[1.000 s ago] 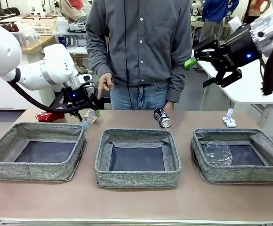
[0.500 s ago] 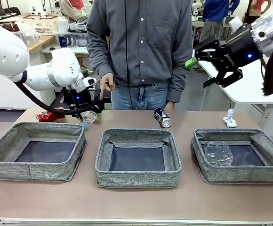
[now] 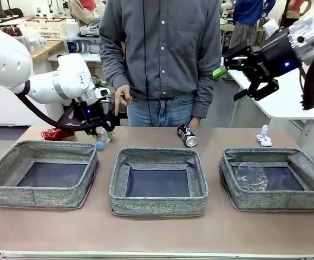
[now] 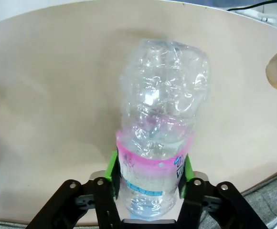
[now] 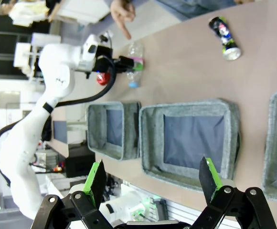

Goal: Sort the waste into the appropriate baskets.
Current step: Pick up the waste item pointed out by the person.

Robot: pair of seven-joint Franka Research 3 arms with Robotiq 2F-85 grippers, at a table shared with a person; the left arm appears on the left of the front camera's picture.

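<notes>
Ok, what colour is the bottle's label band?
The label band on the bottle is pink; left wrist view shows it best.

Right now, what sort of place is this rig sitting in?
Probably a robotics lab or workshop: white robot arms work a table of grey baskets, with a cluttered workbench and a white table behind the person.

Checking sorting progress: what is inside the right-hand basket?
Crumpled clear plastic lies in the right basket, toward its left side. Its near wall hides the front strip of the bottom.
</notes>
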